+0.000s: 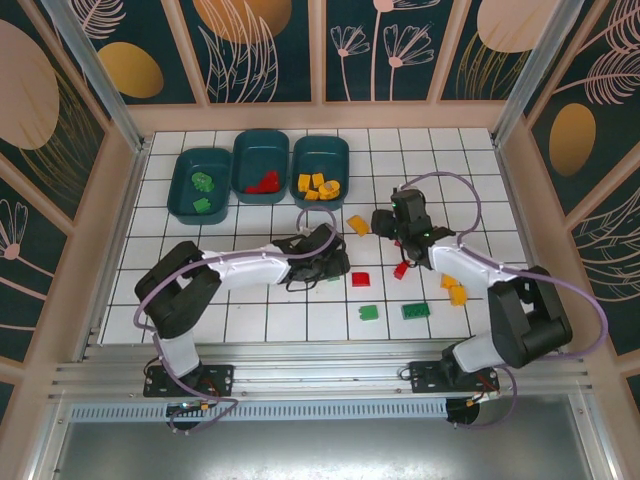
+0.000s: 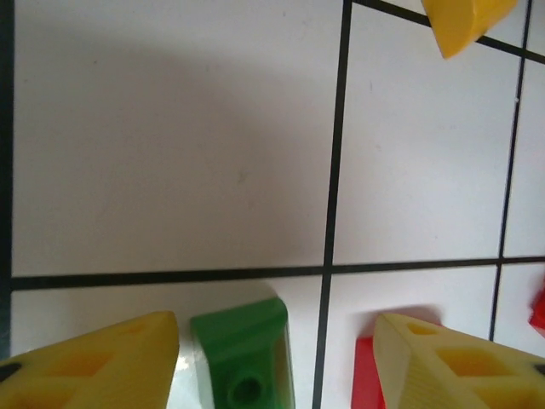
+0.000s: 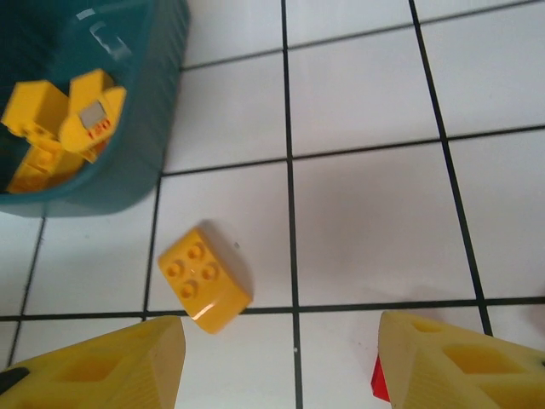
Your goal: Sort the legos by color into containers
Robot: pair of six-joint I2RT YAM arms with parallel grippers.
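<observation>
The left gripper [image 2: 277,341] stands with its jaws apart over the white tiled table [image 2: 170,153], clamping nothing. Between its yellow fingers [image 2: 102,366] lies a green brick [image 2: 243,354]. It sits close to the finger at the left of the wrist view, with a thin strip of table showing between the two. Just inside the other finger a red brick [image 2: 364,375] peeks out, partly hidden by that finger. Farther ahead, toward that same side, a yellow brick [image 2: 464,21] lies well apart from the fingertips.

The right gripper [image 3: 279,341] also has its jaws apart and holds nothing. Just ahead of it lies that same yellow brick, four studs up and turned at an angle to the tile lines. It is nearer the finger at the left of the right wrist view. A red corner [image 3: 379,379] shows against the inner side of the other finger. Farther ahead, off to the first finger's side, sits the teal bin of yellow bricks [image 3: 145,162].

In the top view, behind the grippers toward the arm bases, lie two loose green bricks [image 1: 369,312]. A pair of yellow-orange bricks [image 1: 454,289] rests just beside the right forearm. Beyond both grippers, the bin of red bricks [image 1: 240,160] and the bin of green bricks [image 1: 176,190] continue the row.
</observation>
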